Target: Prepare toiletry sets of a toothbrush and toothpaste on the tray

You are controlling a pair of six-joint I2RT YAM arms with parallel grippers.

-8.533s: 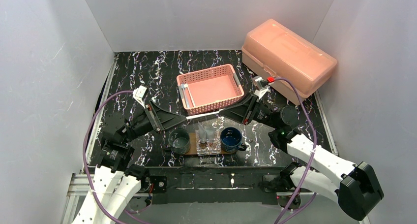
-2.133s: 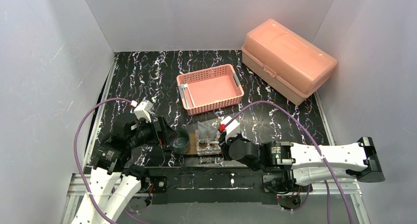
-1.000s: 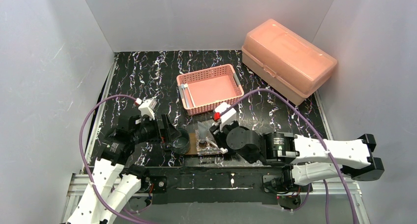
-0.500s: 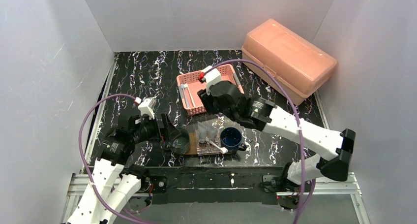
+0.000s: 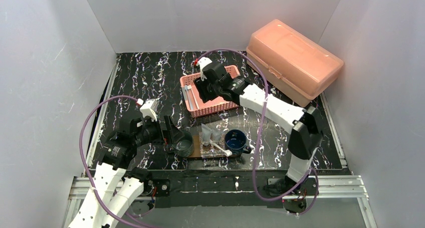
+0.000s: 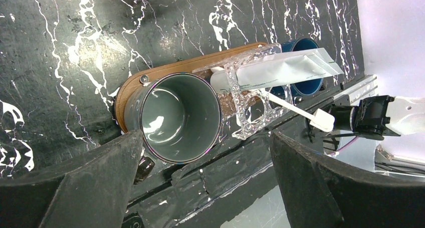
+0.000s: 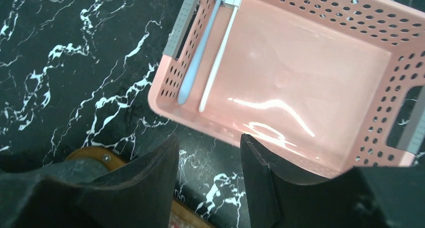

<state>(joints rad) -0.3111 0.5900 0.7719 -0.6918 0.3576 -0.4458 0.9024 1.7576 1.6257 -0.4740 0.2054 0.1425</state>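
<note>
On the brown oval tray (image 5: 196, 156) near the front edge of the table, three cups stand in a row: a smoky grey-green cup (image 6: 178, 118), a clear faceted glass (image 6: 245, 120) in the middle and a dark blue mug (image 5: 235, 141). The glass holds two white toothpaste tubes (image 6: 280, 70) with their flat crimped ends up, and a slim white toothbrush (image 6: 295, 107) leaning out towards the front edge. Any print on the tubes is too small for me to read. The left gripper (image 6: 205, 138) is spread wide above the grey-green cup. The right gripper (image 7: 208, 143) hangs over the pink basket (image 7: 381, 87), jaws parted with nothing between them. Along the basket's wall lie a pale blue brush (image 7: 198, 57) and a white brush (image 7: 218, 52).
</note>
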